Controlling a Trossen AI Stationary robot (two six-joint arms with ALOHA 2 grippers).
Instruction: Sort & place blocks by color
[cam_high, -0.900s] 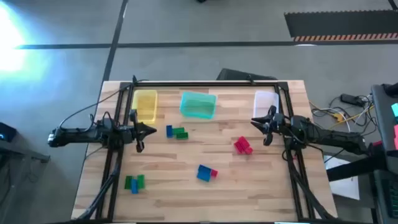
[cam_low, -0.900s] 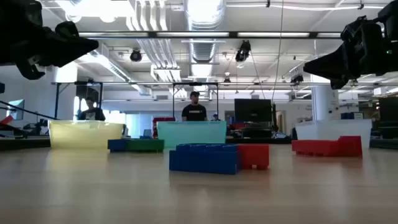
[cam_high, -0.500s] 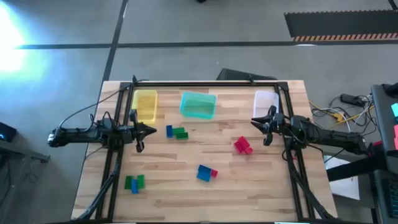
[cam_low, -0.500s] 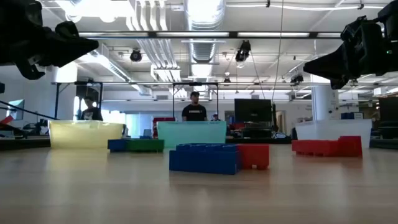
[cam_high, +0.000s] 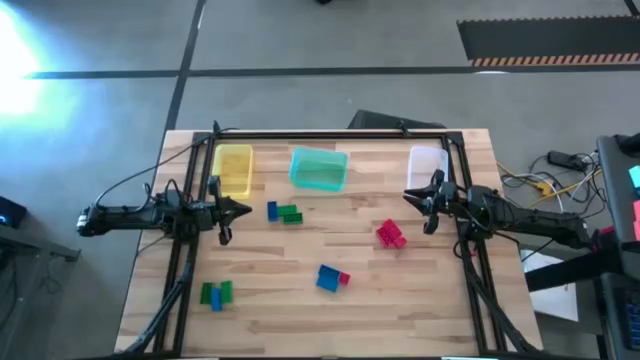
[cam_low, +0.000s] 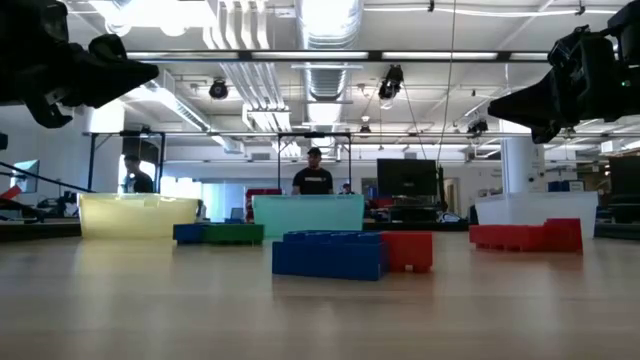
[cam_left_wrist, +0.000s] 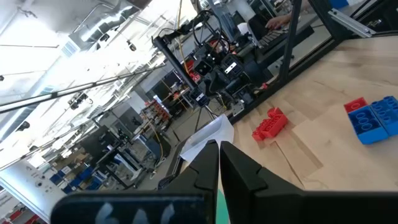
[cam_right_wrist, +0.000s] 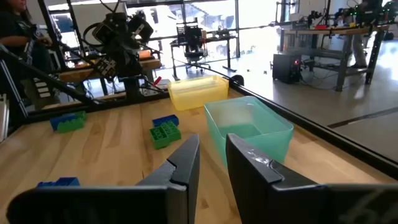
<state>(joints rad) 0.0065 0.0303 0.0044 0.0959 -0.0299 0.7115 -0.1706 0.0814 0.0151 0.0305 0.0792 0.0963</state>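
We judge our right gripper (cam_high: 418, 200), fingers a narrow gap apart and empty, nearer than our closed left gripper (cam_high: 236, 212) to the red plastic bricks (cam_high: 389, 235), which lie on the table just toward its middle.

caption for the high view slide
Both grippers, left and right, hover over scattered red, green, blue plastic bricks.

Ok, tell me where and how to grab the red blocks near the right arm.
Likely from straight above. The red blocks lie flat on the table with bare wood around them, nearest the right gripper. Close the fingers across the cluster's narrow width at its middle; its long axis runs diagonally in the high view.
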